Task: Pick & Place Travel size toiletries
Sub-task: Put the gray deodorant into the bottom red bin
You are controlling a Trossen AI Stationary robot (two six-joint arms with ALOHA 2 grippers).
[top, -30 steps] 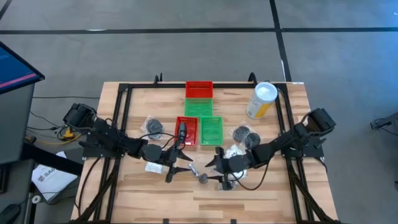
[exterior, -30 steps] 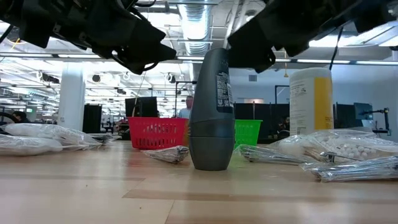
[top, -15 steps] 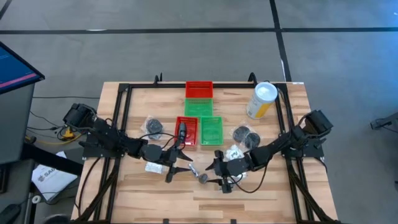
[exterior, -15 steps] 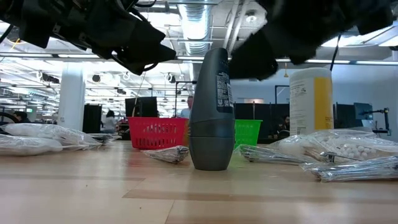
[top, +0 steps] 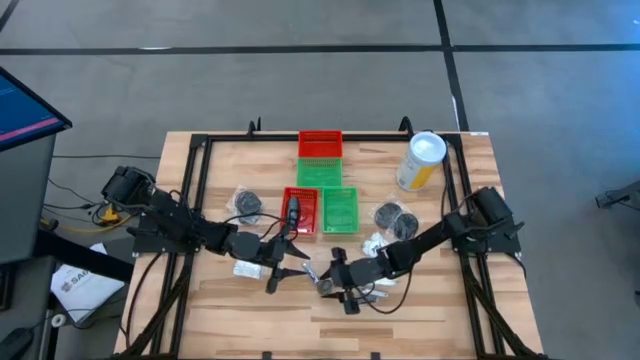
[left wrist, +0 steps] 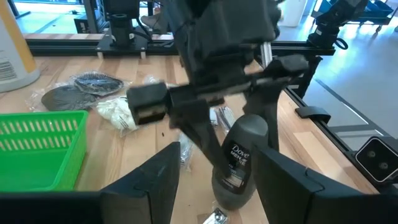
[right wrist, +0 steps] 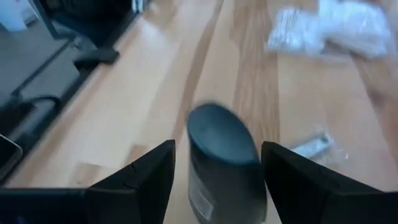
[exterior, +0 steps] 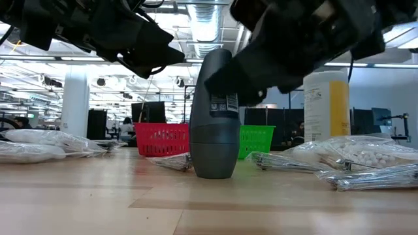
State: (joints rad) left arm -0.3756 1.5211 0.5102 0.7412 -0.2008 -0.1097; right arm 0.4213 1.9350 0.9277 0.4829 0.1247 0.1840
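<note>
A small dark grey bottle stands upright on the worktop, near the front edge and about midway across. The right hand is at the bottle, its two fingers spread with one on each side of the bottle's rounded top. From the right wrist view there is a gap between the left finger and the bottle, while the right finger meets the bottle's edge in the view, so whether they touch it cannot be told; the bottle's base rests on the wood.

The left hand hovers just beside the bottle, to its left in the high view, with its fingers spread and nothing between them. In the left wrist view the bottle stands a short way ahead of those fingers, with the right hand over it.

Behind the bottle lie clear crinkly packets on the worktop, with a red basket and a green basket further back.
</note>
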